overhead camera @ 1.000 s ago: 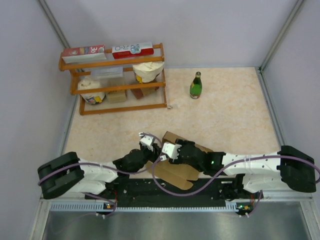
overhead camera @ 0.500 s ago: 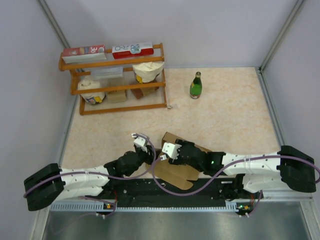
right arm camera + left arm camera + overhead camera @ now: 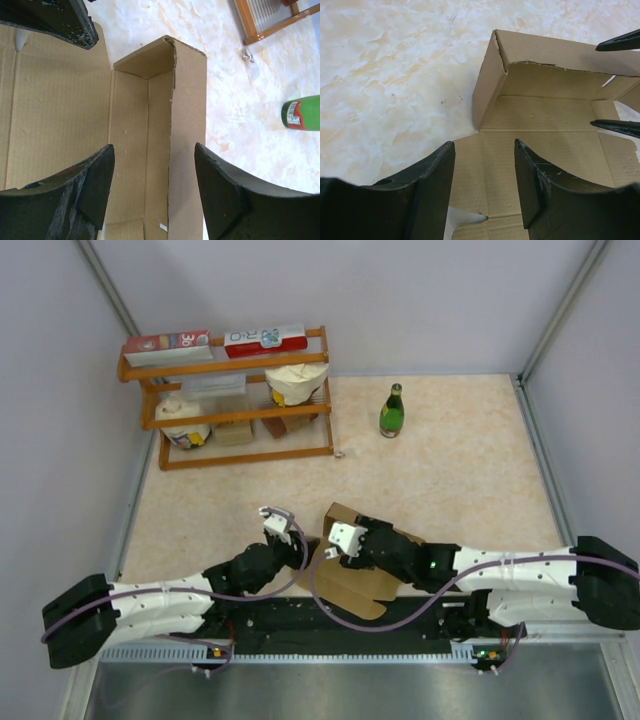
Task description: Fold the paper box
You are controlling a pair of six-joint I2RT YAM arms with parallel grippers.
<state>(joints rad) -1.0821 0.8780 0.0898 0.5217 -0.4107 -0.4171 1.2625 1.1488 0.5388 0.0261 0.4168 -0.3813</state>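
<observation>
The paper box [image 3: 362,585] is plain brown cardboard lying near the table's front edge, partly folded. One long wall [image 3: 547,52] and a short end wall [image 3: 487,85] stand up, while the other flaps lie flat. My left gripper [image 3: 485,145] is open and hovers over a flat panel at the box's left side [image 3: 300,545]. My right gripper [image 3: 153,146] is open too, its fingers on either side of the upright long wall [image 3: 187,125] without pinching it [image 3: 333,540]. Its two fingertips [image 3: 617,127] show at the right edge of the left wrist view.
A wooden shelf [image 3: 240,415] with cartons, bags and small boxes stands at the back left. A green bottle [image 3: 391,412] stands to its right and also shows in the right wrist view [image 3: 302,112]. Grey walls close in the marbled table [image 3: 460,470].
The left arm has risen slightly and drawn its gripper a little to the left, off the box's middle. The right gripper has hardly moved. The box lies as before.
</observation>
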